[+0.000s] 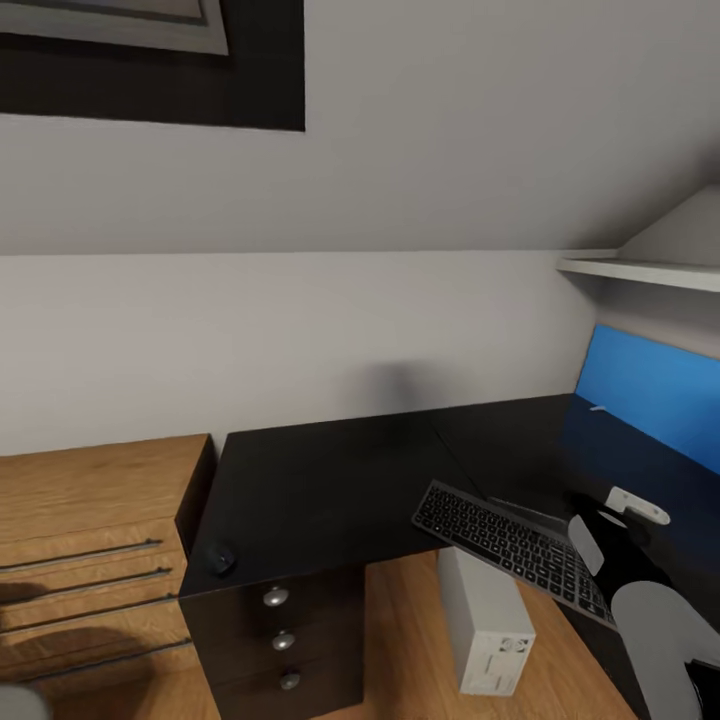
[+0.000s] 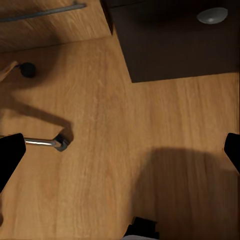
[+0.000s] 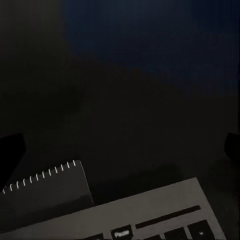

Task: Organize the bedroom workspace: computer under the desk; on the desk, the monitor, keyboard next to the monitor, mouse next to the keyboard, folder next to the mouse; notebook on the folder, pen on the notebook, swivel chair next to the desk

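the desk runs its glossy black top along the pale wall and turns a corner toward the right, where a blue wall panel throws a blue sheen onto it. the keyboard hangs out past the inner front edge of the desk top, its left end over the black top and the whole thing tilted, with the right gripper at its right end; the fingers are spread wide open, and in the right wrist view the grey back edge of the keyboard lies below the space between the dark finger tips, so it reads as holding nothing. beside it in that wrist view sits a thin grey booklet with a row of white binding marks, the notebook, flat on the black top. the mouse rests at the front left corner of the desk, right above the dark drawer unit with its three silver knobs. the computer stands upright on the floor under the desk's inner corner, just right of the drawers. a light wood drawer chest stands against the desk's left side. the left gripper hovers over bare floor with its fingers spread wide and nothing in them, a chrome leg and dark caster of the swivel chair below it.
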Controlling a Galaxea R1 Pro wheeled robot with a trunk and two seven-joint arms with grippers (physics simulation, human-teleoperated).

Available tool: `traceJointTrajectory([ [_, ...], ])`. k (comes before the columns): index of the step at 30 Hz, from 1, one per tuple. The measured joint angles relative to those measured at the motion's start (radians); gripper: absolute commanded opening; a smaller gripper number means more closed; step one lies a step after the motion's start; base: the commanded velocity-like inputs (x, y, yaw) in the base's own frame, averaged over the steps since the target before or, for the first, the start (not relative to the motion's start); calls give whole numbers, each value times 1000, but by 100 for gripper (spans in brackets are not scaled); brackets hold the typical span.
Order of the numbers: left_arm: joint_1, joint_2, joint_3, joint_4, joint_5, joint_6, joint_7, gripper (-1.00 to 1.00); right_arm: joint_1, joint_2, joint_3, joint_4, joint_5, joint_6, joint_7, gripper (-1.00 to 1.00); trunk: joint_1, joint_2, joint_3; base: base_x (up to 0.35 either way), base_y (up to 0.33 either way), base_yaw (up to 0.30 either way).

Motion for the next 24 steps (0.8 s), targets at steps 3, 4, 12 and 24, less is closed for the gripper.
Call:
traceJointTrajectory([
  [3, 0, -1, -1, 1, 0, 0, 0, 100, 0, 0, 0, 13, 5, -18, 117, 100, 0, 0, 0, 0, 0, -283],
  [4, 0, -1, -1, 1, 0, 0, 0, 100, 0, 0, 0, 14, 5, -18, 123, 100, 0, 0, 0, 0, 0, -161],
  [12, 0, -6, 4, 2, 0, -5, -4, 100, 1, -3, -1, 20, 1, -15, 150, 100, 0, 0, 0, 0, 0, -41],
  [24, 0, -25, -1, 1, 2, -17, 3, 100, 2, 39, 2, 21, 27, -15, 150, 100, 0, 0, 0, 0, 0, 0],
])
